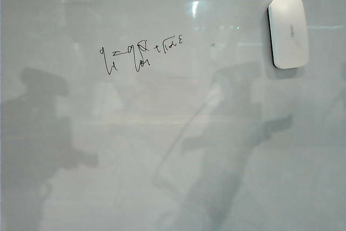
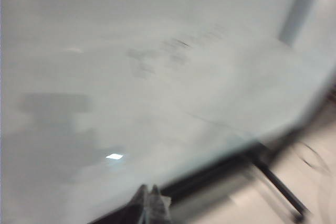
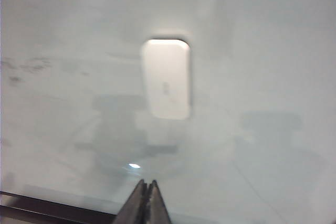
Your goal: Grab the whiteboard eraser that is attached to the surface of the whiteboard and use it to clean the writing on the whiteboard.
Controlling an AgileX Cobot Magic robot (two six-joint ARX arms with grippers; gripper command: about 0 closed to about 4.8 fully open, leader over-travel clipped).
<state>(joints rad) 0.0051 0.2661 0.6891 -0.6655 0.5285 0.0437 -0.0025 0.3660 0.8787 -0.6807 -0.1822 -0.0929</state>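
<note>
So the whiteboard (image 1: 162, 177) fills the whole exterior view, glossy pale grey w/ soft reflections and two dark arm shadows low down, one left, one right of centre. No arm itself shows in that view.

The whiteboard eraser (image 1: 288, 32) sits stuck to the board near the upper right corner of the exterior view, upright, long side vertical, a tiny grey mark at its middle. Nothing touches it. In the right wrist view it lies straight ahead of the right tool, well apart from the tips; in the left wrist view only a blurred corner of it shows at the frame edge.

The writing (image 1: 139, 54) is upper left of centre, one short line of thin black handwriting, well apart from the eraser. A tiny dark speck (image 1: 213, 44) sits between them, nearer the writing.

Right tool (image 3: 146, 184): fingers pressed together, nothing between them, hovering off the near edge of the board. Left tool (image 2: 148, 190): blurred, tips look pressed together too, empty, also at the board's edge.
</note>
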